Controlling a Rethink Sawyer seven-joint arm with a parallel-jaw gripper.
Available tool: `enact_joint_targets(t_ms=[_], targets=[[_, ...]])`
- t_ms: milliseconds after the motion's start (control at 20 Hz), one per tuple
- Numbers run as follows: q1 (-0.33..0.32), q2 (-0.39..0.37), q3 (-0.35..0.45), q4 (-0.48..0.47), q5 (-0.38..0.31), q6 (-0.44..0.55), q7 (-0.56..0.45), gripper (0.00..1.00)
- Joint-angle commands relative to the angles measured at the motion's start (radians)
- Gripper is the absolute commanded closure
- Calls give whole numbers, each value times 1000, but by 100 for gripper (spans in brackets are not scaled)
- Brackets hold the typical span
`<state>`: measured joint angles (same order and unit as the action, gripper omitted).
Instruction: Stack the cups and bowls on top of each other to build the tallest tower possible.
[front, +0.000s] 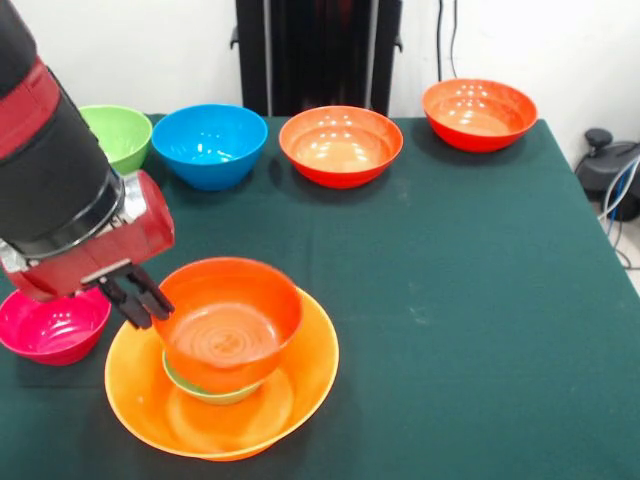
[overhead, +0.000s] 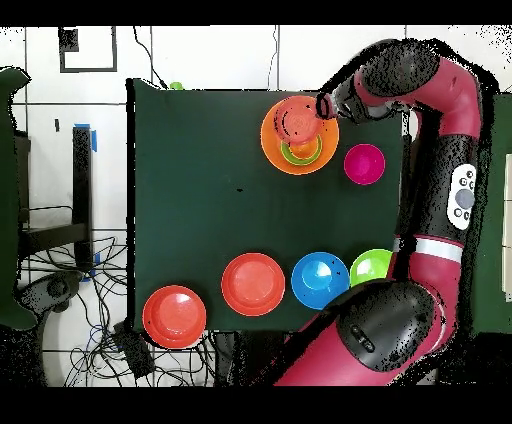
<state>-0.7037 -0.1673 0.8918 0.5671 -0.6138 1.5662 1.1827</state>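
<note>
The tower stands at the near left of the table in the front view. Its base is the largest orange bowl (front: 300, 385) (overhead: 272, 140), with a small green bowl (front: 205, 392) (overhead: 303, 153) inside it. My gripper holds a small red-orange bowl (front: 232, 322) (overhead: 293, 121), raised above the green one. No cups show. My gripper (front: 140, 298) (overhead: 325, 105) is low at this bowl's left rim, gripping it.
A pink bowl (front: 50, 325) (overhead: 364, 163) lies left of the tower, under my arm. Along the far edge stand a green bowl (front: 125, 135), a blue bowl (front: 210, 145) and two red-orange bowls (front: 340, 145) (front: 478, 113).
</note>
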Motion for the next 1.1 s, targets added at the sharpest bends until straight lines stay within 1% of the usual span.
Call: enact_joint_targets(t_ms=[50,150,350,500,700,800,1100], targets=[[30,6,-15,-101,-142,92,-429,100],[26,8,-26,-87,-144,97,-431,100],[30,12,-29,-94,-169,111,-445,100],[29,16,-20,-111,-188,123,-471,100],[27,18,-6,-141,-208,166,-503,100],[23,23,0,-141,-201,177,-501,100],[12,38,-1,-86,-117,193,-436,100]])
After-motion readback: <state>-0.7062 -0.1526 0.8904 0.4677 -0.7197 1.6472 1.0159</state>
